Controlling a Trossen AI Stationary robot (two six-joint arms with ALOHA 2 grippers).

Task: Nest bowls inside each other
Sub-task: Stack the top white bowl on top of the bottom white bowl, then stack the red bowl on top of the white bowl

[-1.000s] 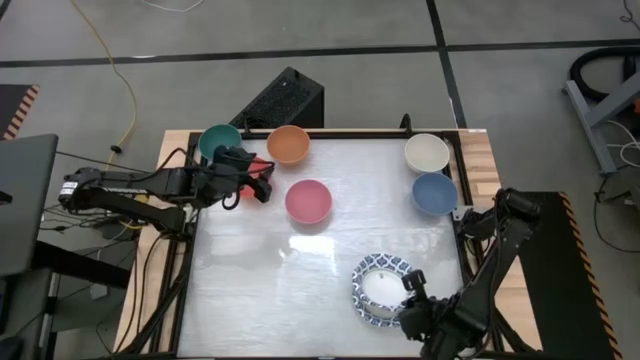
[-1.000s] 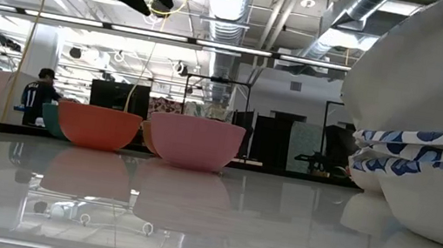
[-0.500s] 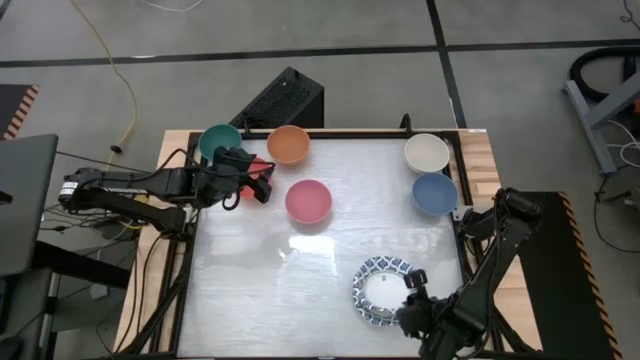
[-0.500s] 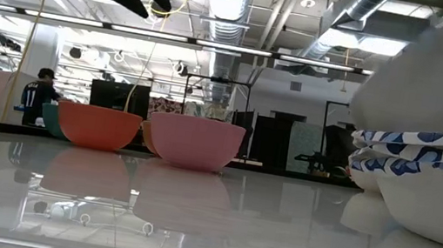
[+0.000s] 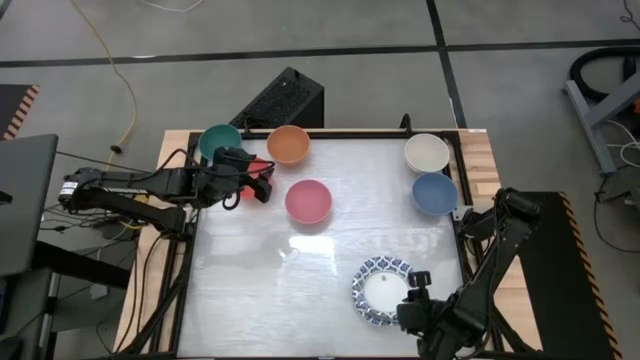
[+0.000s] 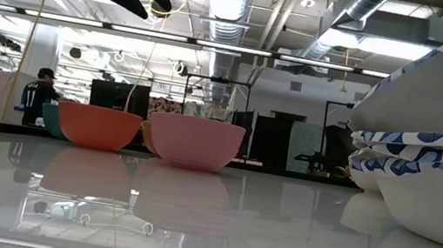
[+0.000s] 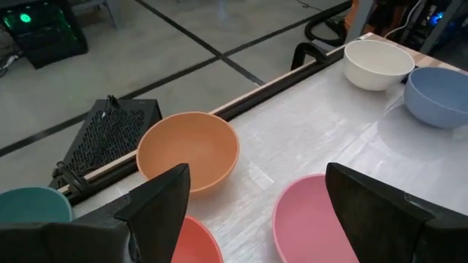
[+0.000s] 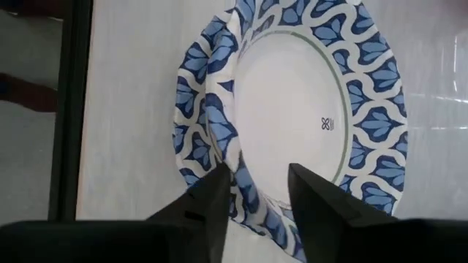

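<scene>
My right gripper (image 8: 254,191) straddles the rim of the stacked blue-and-white patterned bowls (image 5: 384,291) near the table's (image 5: 300,270) front edge, fingers parted, gripping nothing; I should lift straight clear

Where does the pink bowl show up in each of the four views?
High view: pink bowl left of the table's middle, on the white tabletop.
Low view: left of centre, just right of the orange bowl.
Left wrist view: at the bottom edge, between the left gripper fingers.
Right wrist view: not in it.
Shared landmark: the orange bowl, next to the pink one.
</scene>
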